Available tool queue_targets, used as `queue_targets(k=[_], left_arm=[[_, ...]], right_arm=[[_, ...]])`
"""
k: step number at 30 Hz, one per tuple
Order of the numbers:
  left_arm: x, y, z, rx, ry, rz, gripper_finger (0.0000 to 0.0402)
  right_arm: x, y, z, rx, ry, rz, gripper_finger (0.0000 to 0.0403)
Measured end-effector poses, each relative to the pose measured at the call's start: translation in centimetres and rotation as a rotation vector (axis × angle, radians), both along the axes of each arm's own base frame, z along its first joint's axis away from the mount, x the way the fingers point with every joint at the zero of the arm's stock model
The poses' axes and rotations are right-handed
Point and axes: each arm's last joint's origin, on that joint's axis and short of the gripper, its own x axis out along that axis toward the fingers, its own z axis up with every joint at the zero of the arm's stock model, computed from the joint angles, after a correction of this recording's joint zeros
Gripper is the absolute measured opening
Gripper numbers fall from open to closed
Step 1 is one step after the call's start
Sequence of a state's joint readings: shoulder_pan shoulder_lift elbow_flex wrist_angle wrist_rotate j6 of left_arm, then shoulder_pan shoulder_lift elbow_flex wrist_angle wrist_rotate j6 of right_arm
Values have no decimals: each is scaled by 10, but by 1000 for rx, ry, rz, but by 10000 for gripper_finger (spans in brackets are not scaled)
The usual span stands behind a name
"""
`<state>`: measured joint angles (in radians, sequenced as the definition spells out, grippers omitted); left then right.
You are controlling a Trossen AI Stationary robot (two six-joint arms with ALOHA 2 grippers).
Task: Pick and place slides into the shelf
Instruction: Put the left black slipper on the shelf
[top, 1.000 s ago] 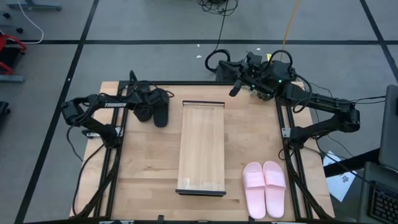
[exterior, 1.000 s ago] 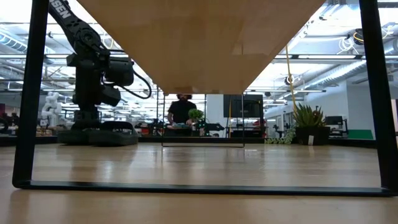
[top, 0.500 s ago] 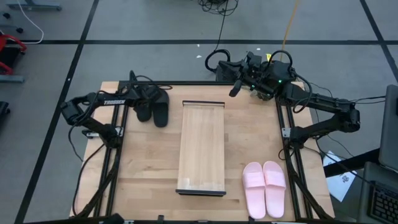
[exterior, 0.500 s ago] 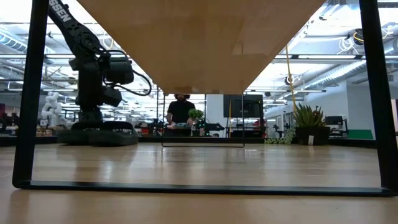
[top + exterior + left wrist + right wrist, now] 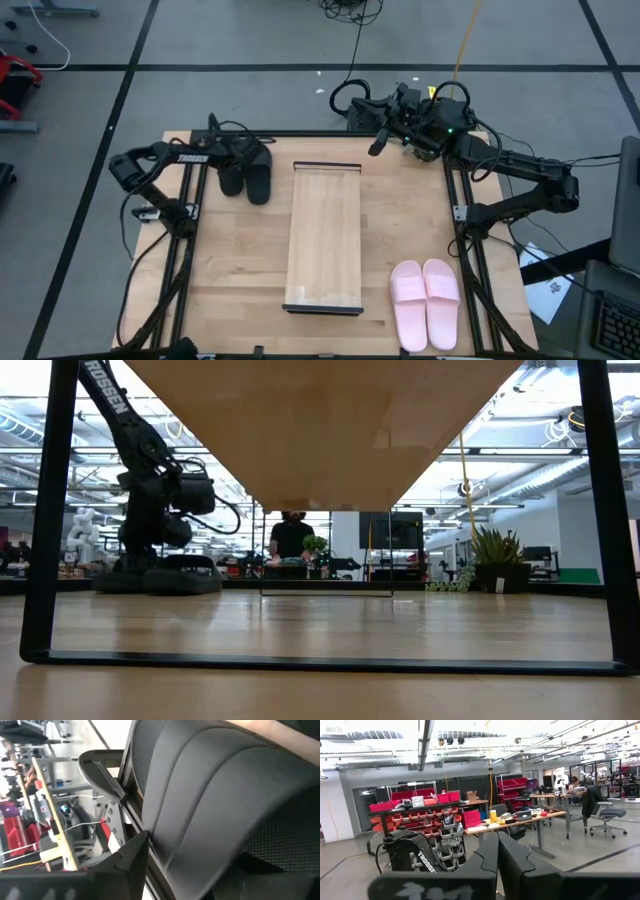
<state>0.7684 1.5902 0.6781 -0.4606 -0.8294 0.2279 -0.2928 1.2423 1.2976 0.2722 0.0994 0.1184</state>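
Left gripper [image 5: 236, 160] sits over the black slides [image 5: 250, 178] near the table's back left corner; whether it grips them I cannot tell. Lift straight, then carry right to the shelf [image 5: 324, 240]. Right gripper [image 5: 378, 143] waits shut.

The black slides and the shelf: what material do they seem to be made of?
The black slides: probably moulded foam or rubber, matte; the left wrist view shows smooth straps and a finely dotted texture. The shelf: light wood boards, by grain and colour, with thin black end frames, likely metal.
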Motion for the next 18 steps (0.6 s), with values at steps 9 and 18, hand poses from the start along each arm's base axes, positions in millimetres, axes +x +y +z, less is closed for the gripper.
queue_targets(k=[9,18], left_arm=[[5,-1,5,38,-56,-18,13],[5,-3,14,43,-86,-42,5]], right_arm=[[0,0,-2,0,23,-2,0],[1,0,-3,4,35,-3,0]])
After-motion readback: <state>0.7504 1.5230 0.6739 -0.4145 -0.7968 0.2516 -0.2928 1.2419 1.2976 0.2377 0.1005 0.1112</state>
